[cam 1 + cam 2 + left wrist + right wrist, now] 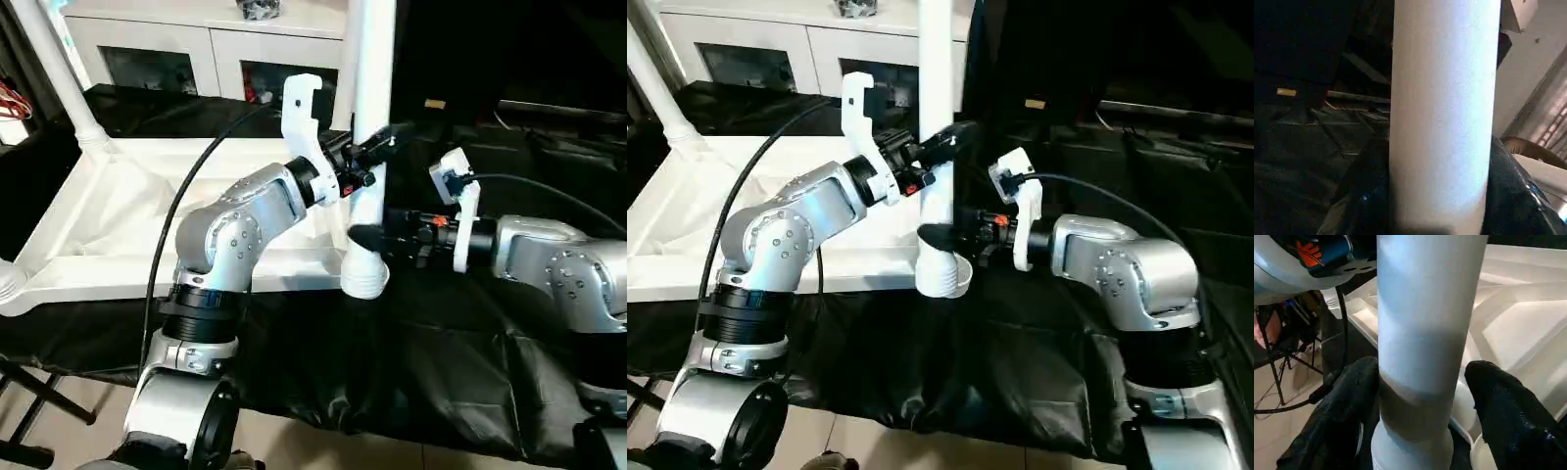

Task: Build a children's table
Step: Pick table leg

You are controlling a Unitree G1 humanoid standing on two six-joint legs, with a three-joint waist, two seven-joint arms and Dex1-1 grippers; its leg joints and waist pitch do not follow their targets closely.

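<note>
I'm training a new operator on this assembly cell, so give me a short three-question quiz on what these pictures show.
1. True or false: the long white tubular leg between the two grippers stands upright.
2. Of the left gripper and the right gripper, which sits higher on the leg? A) left B) right
3. Fill in: the white plastic tabletop lies with its ribbed underside facing ____.

Key: 1 true; 2 A; 3 up.
</note>
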